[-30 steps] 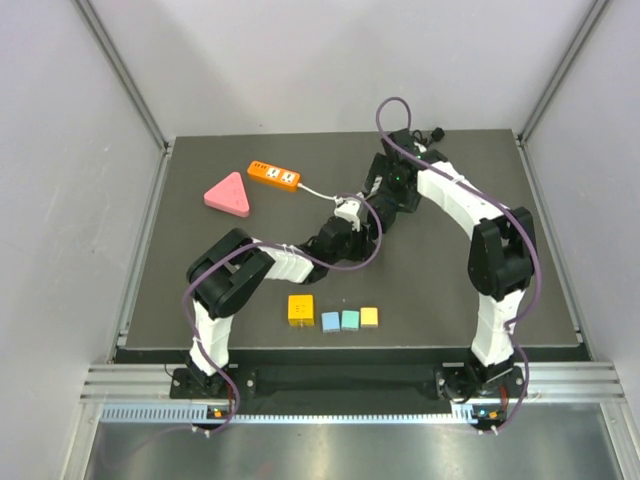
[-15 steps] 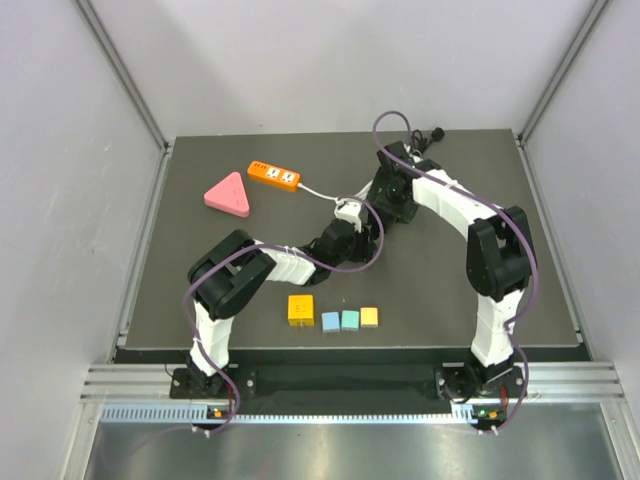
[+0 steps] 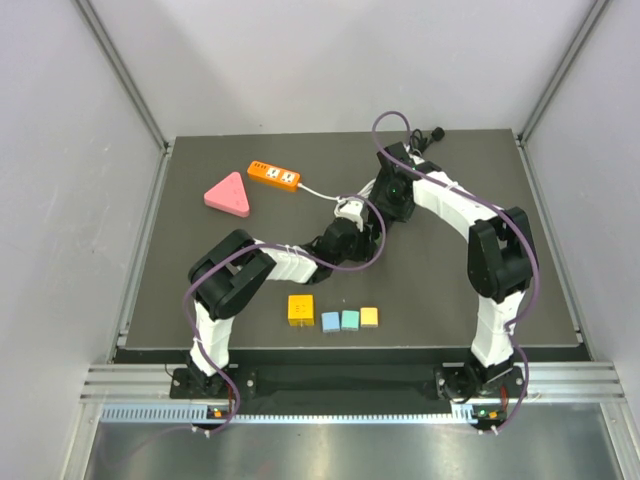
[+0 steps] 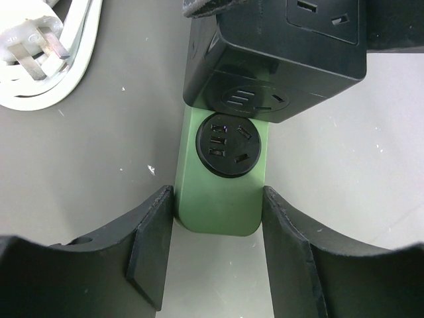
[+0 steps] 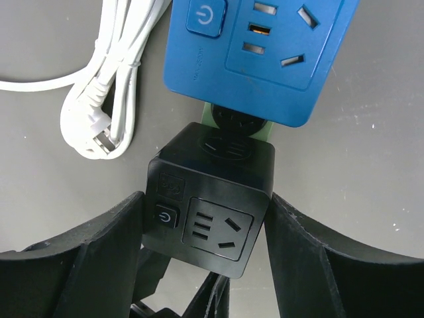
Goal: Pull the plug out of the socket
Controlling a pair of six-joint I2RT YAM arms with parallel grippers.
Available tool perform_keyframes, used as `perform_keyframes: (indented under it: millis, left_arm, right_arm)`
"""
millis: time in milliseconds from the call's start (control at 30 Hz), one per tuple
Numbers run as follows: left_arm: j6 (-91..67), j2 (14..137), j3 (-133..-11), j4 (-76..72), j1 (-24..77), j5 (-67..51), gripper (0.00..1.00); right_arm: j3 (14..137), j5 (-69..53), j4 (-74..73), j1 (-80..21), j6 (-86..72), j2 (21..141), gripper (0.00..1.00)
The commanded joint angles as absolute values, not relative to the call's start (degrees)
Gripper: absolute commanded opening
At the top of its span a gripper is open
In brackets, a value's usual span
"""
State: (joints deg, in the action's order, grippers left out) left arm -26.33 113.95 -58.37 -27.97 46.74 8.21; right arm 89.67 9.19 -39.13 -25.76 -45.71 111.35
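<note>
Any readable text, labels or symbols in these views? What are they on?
No words or numbers readable.
Power symbol: button on the blue socket block.
Power symbol: button on the black socket cube.
Embossed mark above that button: too blurred.
Orange power strip, yellow block in the top view: too small.

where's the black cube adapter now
Right wrist view, centre: the black cube-shaped plastic adapter sits inside the right claw, next to the blue power strip.
</note>
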Motion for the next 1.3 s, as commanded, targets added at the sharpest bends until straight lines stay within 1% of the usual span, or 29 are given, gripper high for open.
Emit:
perform_keyframes:
  millis: [0,33,267,633,833,867,967,1100,1200,1267]
  left_arm:
    - [-29.1,116.0,-59.5,-21.3,46.3,12.1,0.0]
    - [-29.2,116.2,-59.6,-21.1,46.3,12.2,0.0]
    - [-29.2,116.2,-59.9,-21.0,46.3,12.1,0.0]
    - [-29.3,117.2,-61.5,-18.6,46.3,12.7,0.0]
    - [-29.4,117.8,-62.6,-17.5,46.4,12.7,0.0]
    - [-29.4,117.9,-62.8,-17.5,46.3,12.7,0.0]
    - [-29.4,117.9,-62.9,-17.3,46.3,12.6,0.0]
    - [-29.2,118.7,-64.0,-16.3,46.3,12.6,0.0]
    - [-29.2,119.2,-64.8,-15.6,46.3,12.4,0.0]
    - [-29.3,119.2,-64.7,-15.6,46.3,12.4,0.0]
  right_arm:
    - [90.0,8.1,-33.9,-26.4,-43.2,110.7,0.11]
    - [90.2,8.1,-33.9,-26.3,-42.9,110.6,0.0]
    - [91.0,7.9,-32.6,-26.1,-39.5,108.5,0.0]
    - [98.9,9.8,-40.9,-25.8,-36.2,111.7,0.0]
    - [97.7,0.7,-38.3,-22.4,-38.8,109.4,0.0]
    - [96.0,-4.3,-37.1,-21.6,-39.5,108.4,0.0]
    - [93.3,-9.0,-33.3,-18.9,-40.8,106.2,0.0]
    - [93.3,-7.9,-33.9,-18.5,-39.7,105.4,0.0]
    - [94.3,-3.9,-35.4,-20.9,-39.2,106.0,0.0]
    - [97.3,4.1,-37.9,-24.4,-37.9,107.3,0.0]
